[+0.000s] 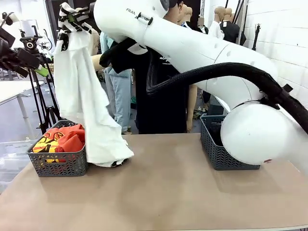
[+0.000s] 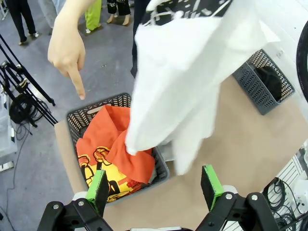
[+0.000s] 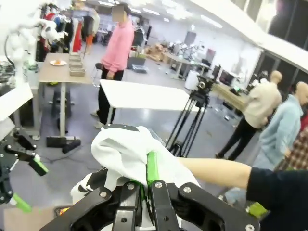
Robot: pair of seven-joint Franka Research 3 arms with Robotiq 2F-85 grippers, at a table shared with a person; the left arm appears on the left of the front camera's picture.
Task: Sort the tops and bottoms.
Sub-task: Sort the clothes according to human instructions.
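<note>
Currently on record: right gripper (image 1: 72, 20), raised high at the far left, jaws clamped on a white top with black stripes (image 1: 89, 106), which hangs down with its hem resting on the table (image 1: 159, 192) just beside the left basket (image 1: 58, 163). Left basket contents: orange-red top with yellow and black print (image 2: 113, 159). Left gripper (image 2: 155, 187): jaws spread wide, nothing between them, positioned above that basket. Person's hand (image 2: 67, 45): index finger pointing down toward the left basket. Right basket (image 1: 221, 144): far right of table, contents dark, unclear.
</note>
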